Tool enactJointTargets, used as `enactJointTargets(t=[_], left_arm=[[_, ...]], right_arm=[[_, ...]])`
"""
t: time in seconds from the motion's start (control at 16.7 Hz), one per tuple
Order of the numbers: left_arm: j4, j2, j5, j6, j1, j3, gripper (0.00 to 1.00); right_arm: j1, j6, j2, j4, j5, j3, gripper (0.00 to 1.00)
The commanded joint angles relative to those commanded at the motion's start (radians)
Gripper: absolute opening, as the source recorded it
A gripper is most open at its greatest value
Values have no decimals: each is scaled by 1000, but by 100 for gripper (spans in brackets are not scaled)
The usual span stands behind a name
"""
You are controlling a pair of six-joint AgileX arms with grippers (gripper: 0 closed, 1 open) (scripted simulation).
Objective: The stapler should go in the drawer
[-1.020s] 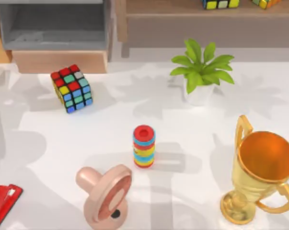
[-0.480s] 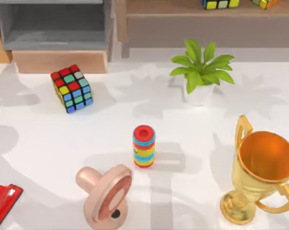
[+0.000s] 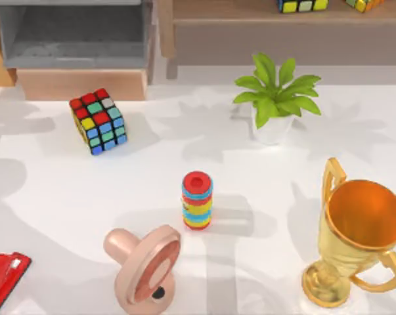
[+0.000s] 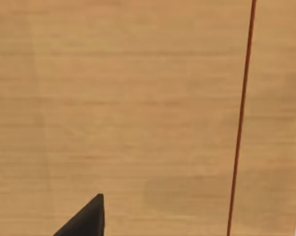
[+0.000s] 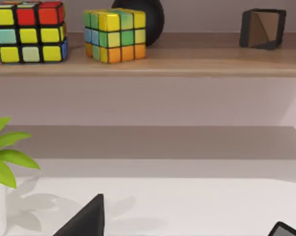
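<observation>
At table's front-left corner, stapler lies flat; drawer open.

I see the stapler cut off at the top view's lower left corner, the drawer cropped along the upper edge, and the trophy clipped at right.
</observation>
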Motion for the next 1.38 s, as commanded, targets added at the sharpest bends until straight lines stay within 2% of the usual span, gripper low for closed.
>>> enactJointTargets(t=[0.24, 1.02, 1.38], left_arm=[[-5, 4, -2, 0, -2, 9, 100], [-5, 4, -2, 0, -2, 9, 2], [-5, 4, -2, 0, -2, 9, 0]], right_arm=[[0, 0, 0, 0, 0, 0, 100], [0, 0, 0, 0, 0, 0, 100], [0, 0, 0, 0, 0, 0, 100]])
